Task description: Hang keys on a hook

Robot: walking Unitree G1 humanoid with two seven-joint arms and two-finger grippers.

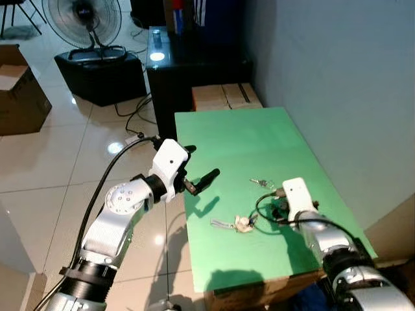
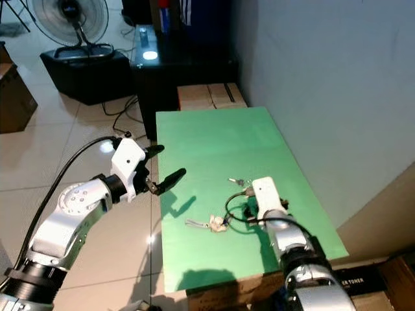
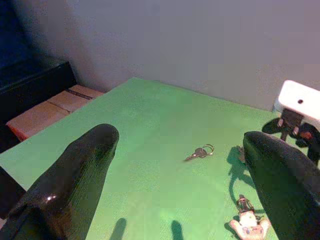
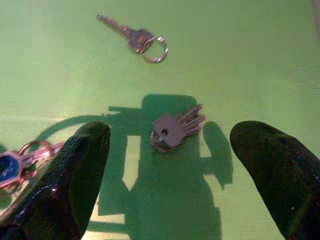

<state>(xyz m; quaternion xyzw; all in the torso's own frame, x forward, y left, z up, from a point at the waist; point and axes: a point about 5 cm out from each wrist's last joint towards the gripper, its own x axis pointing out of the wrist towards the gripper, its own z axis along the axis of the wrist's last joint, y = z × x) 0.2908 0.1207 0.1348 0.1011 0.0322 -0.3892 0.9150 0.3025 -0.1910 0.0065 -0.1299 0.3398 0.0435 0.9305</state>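
Three sets of keys lie on the green table (image 1: 246,136). A single key on a ring (image 1: 259,182) lies farthest back. A small bunch of keys (image 4: 175,130) lies flat directly below my right gripper (image 4: 172,136), which is open and hovers over it with a finger on each side, not touching. A keychain with a white charm (image 1: 243,223) and a loose key lies nearer the table's front. My left gripper (image 1: 202,163) is open, held in the air at the table's left edge, pointing across toward the keys.
A pale wall (image 1: 337,78) runs along the table's right side. Cardboard boxes (image 1: 224,96) and a black cabinet (image 1: 175,71) stand behind the table. A fan (image 1: 84,19) on a black box and another carton (image 1: 19,91) are on the tiled floor at left.
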